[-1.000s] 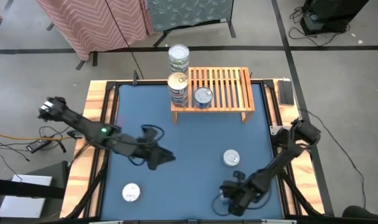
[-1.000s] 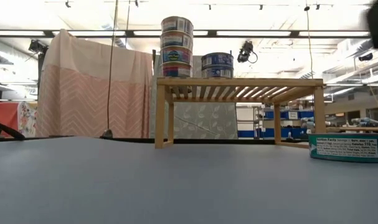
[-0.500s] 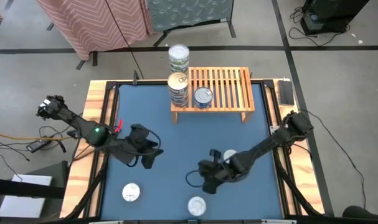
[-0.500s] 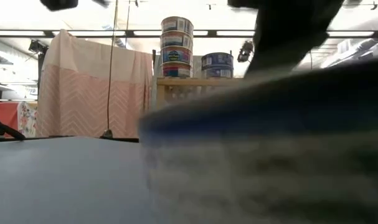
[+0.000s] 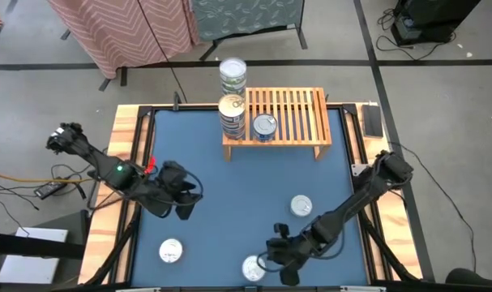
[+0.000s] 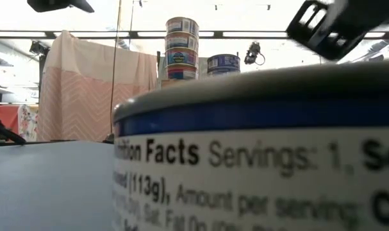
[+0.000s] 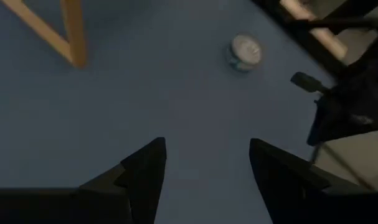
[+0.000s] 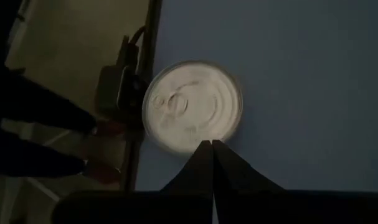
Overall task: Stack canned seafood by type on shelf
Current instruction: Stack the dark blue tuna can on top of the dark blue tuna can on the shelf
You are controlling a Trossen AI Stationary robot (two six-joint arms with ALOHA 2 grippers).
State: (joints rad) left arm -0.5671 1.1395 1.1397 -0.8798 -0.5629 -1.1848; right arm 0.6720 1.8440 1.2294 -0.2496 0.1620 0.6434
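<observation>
The shelf (image 5: 282, 115) stands at the table's far middle. On its left end are two stacks of cans (image 5: 233, 77) (image 5: 232, 114), with a shorter stack of two blue cans (image 5: 264, 126) beside them. Three silver-topped cans lie loose on the blue table: one at near left (image 5: 171, 251), one at right of centre (image 5: 301, 206), and one at the near edge (image 5: 254, 268). That last can fills the low view (image 6: 258, 160). My right gripper (image 8: 211, 144) is shut and hangs just above this can's rim. My left gripper (image 7: 204, 146) is open over bare table at left of centre (image 5: 185, 211).
A raised black frame (image 5: 126, 154) runs around the table's blue surface. A dark device (image 5: 372, 120) lies on the table's far right edge. The low camera (image 8: 117, 93) sits at the near edge next to the can. Bare blue surface lies between the shelf and the loose cans.
The silver-topped can has slid to the near edge, right in front of the low camera. My right gripper, shut throughout, swung toward the table's left, then came back toward the near edge and rose. My left gripper drew back toward the left edge and turned.
</observation>
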